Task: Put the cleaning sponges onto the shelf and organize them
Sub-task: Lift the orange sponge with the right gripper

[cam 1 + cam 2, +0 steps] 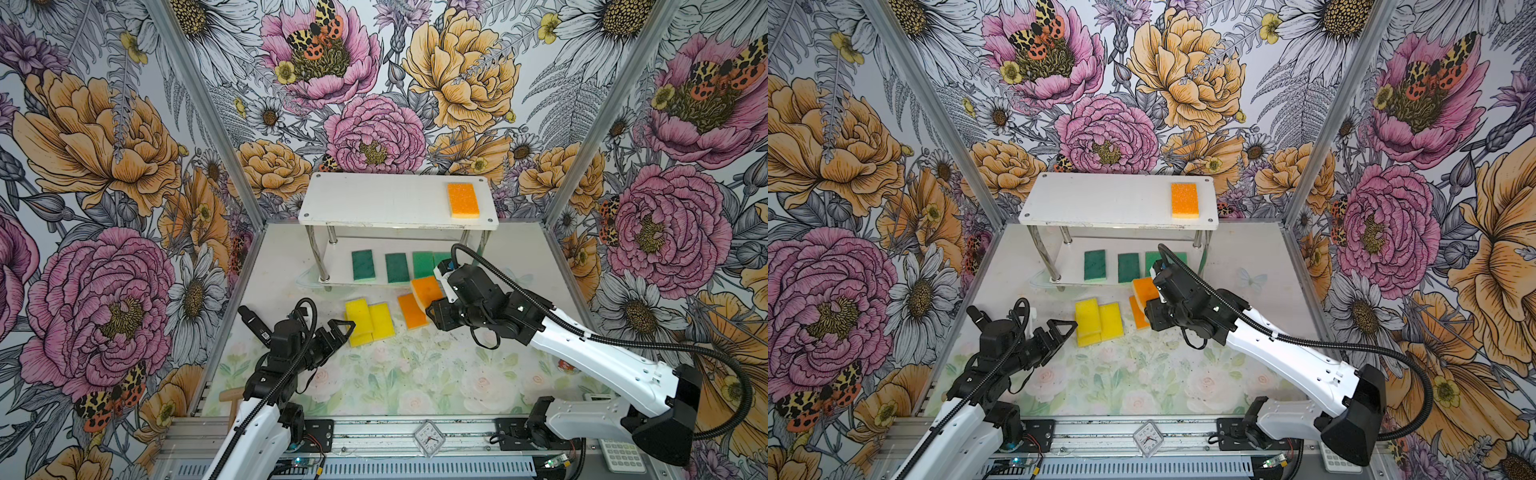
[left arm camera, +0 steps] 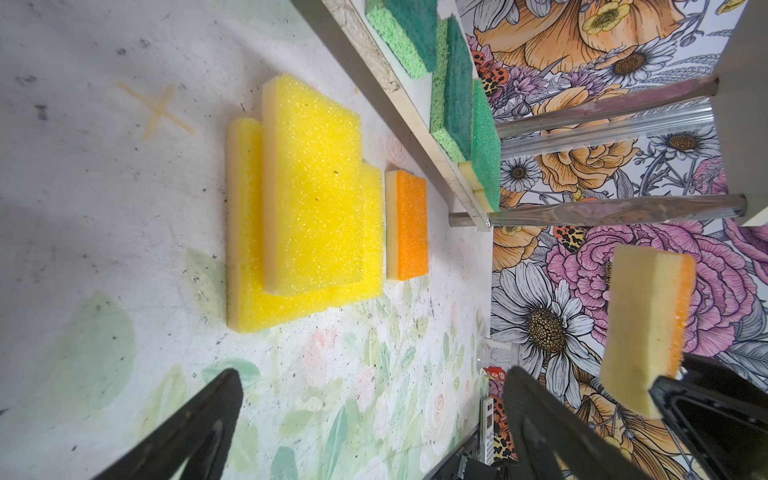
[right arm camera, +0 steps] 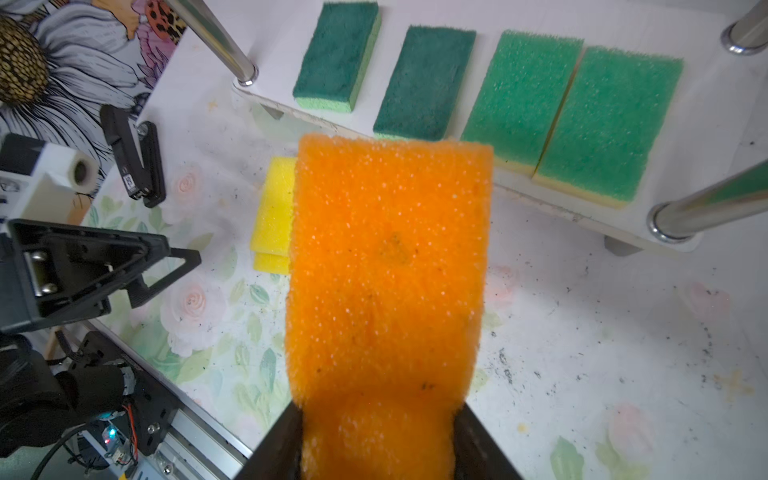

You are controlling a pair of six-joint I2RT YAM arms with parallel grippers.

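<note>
On the shelf (image 1: pixel 374 199): four green sponges (image 3: pixel 424 83) line the lower board, one placed orange sponge (image 1: pixel 463 200) sits at the top board's right end. Right fingers (image 3: pixel 476 449) grip a held orange sponge (image 3: pixel 386 266) above the table (image 1: pixel 415 374), just before the lower board's front edge. We judge three overlapped yellow sponges (image 1: pixel 365 320) and a loose orange sponge (image 1: pixel 411 313) remain. Left fingers (image 2: pixel 195 428) gape, empty. Top board mostly bare.

White shelf (image 1: pixel 374 199), chrome legs (image 1: pixel 317 253). Orange top-board sponge (image 1: pixel 463 200); dark green pair (image 1: pixel 363 265), lighter green pair (image 3: pixel 523 95). Yellow stack (image 1: pixel 369 320); raised orange sponge (image 3: pixel 386 266), pale underlayer. Pastel rose-print table (image 1: pixel 415 374); pink-orange floral walls (image 1: pixel 104 166).
</note>
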